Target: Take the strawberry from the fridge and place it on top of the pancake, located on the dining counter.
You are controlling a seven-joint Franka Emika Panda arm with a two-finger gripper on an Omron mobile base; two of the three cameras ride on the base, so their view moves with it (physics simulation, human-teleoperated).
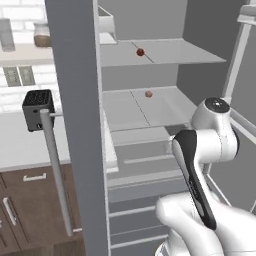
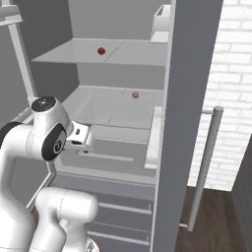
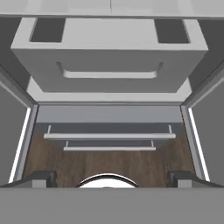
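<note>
The grey fridge (image 1: 145,20) stands with both doors open. Two tiny rounded red things lie inside: a deep red one (image 1: 140,52) (image 2: 101,50) on the upper shelf and a paler one (image 1: 148,93) (image 2: 135,94) on the shelf below. Which of them is the strawberry I cannot tell. My gripper (image 3: 111,178) is open and holds nothing. It hangs in front of the fridge, below the lower shelf, and looks down on a pale drawer (image 3: 109,65) and the wood floor. The hand (image 2: 81,138) is well short of both berries. The pancake and the dining counter are out of view.
The open left door (image 1: 75,125) with its long bar handle (image 1: 55,170) stands close to the arm's left. The right door (image 2: 189,123) and its handle (image 2: 204,167) are on the other side. A black toaster (image 1: 37,107) sits on a white counter (image 1: 25,145) over brown cabinets.
</note>
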